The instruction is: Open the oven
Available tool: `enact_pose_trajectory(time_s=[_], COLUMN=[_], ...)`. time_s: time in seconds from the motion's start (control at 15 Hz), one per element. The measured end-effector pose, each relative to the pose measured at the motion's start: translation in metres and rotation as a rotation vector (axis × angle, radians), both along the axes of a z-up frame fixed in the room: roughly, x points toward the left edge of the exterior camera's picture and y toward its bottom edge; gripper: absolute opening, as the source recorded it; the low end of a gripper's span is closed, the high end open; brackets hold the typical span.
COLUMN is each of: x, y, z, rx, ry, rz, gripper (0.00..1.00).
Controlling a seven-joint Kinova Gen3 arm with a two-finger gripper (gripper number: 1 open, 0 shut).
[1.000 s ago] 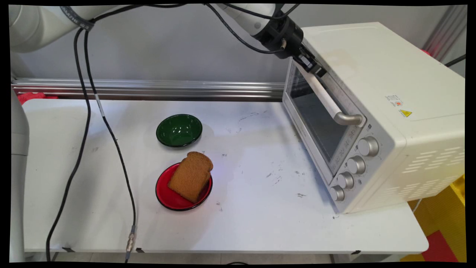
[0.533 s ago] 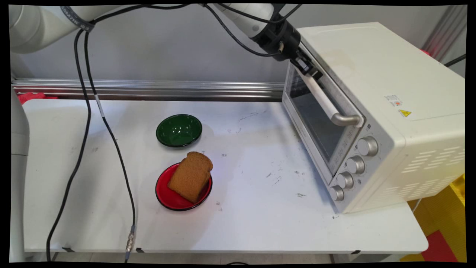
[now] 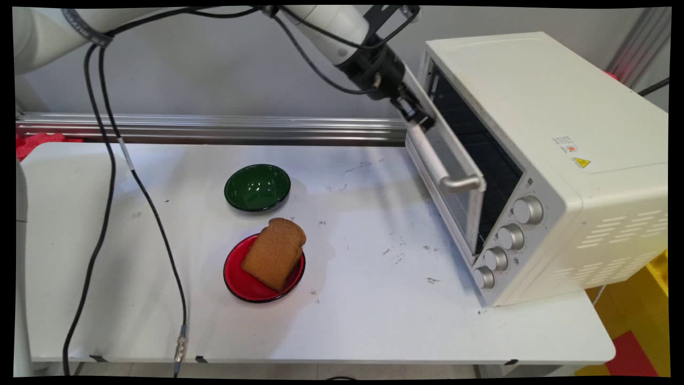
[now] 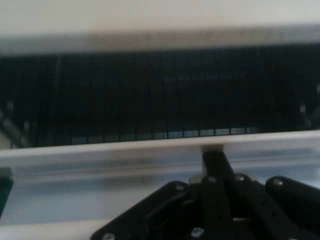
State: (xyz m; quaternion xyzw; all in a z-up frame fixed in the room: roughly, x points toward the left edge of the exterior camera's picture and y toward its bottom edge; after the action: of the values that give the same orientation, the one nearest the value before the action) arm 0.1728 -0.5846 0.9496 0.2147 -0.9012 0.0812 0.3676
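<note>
A cream toaster oven (image 3: pixel 550 133) stands at the table's right. Its glass door (image 3: pixel 454 176) hangs partly open, tilted out from the top, and the dark inside with a wire rack (image 4: pixel 160 95) shows. My gripper (image 3: pixel 416 114) is shut and hooked behind the far end of the door's handle (image 3: pixel 435 163). In the hand view the door's top edge runs across just above my black linkage. A slice of brown bread (image 3: pixel 275 252) leans in a red plate (image 3: pixel 240 280) at mid table. A green bowl (image 3: pixel 257 186) sits behind it with nothing in it.
Several knobs (image 3: pixel 513 235) line the oven's front right. Black cables (image 3: pixel 107 176) hang from the arm down over the table's left side to its front edge. A metal rail (image 3: pixel 214 128) runs along the wall behind the table.
The gripper has moved left and down with the handle, and the oven door has swung from shut to partly open. The bread, plate and bowl stay put.
</note>
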Motion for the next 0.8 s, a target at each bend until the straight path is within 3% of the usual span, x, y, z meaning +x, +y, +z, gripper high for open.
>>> enact_pose_trajectory(time_s=[0.8], x=[0.052], y=[0.020], z=[-0.045], rx=[0.058], ry=[-0.100], rz=[-0.010], gripper=[0.00])
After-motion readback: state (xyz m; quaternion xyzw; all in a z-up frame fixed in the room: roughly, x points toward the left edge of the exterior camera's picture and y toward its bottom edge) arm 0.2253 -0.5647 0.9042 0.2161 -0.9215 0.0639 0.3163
